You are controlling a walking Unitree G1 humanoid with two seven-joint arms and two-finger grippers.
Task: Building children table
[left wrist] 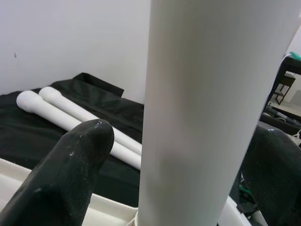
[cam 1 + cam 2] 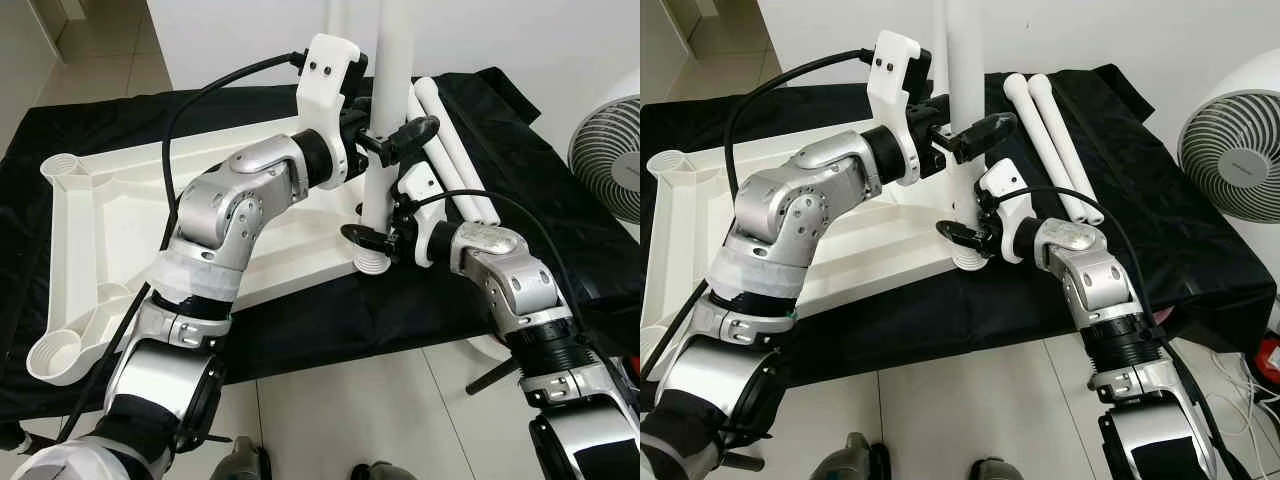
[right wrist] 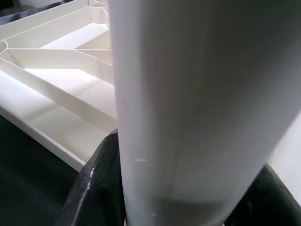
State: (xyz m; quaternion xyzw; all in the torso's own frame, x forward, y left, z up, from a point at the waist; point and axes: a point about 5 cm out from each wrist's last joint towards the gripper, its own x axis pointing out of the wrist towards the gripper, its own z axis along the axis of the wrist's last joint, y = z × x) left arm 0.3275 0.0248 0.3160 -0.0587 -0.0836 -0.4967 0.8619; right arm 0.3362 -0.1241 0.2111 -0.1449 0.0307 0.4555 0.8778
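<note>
While the white leg (image 2: 385, 120) stands upright in the upturned tabletop's (image 2: 150, 210) corner socket, left hand (image 2: 395, 135) clamped high on it, right hand (image 2: 375, 238) clamped low, two spare legs (image 2: 1055, 150) on black cloth (image 2: 1160, 220).

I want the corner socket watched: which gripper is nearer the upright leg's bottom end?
Right. The right gripper clamps the upright leg just above its bottom end; the left gripper grips it higher up.

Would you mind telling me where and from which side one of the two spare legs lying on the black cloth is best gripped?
Grip a spare leg around mid-shaft, coming from above with the fingers across its width. It lies flat on the black cloth, touching its twin, so lifting the outer one first seems easier. The round shaft could slip near its knobbed end.
</note>
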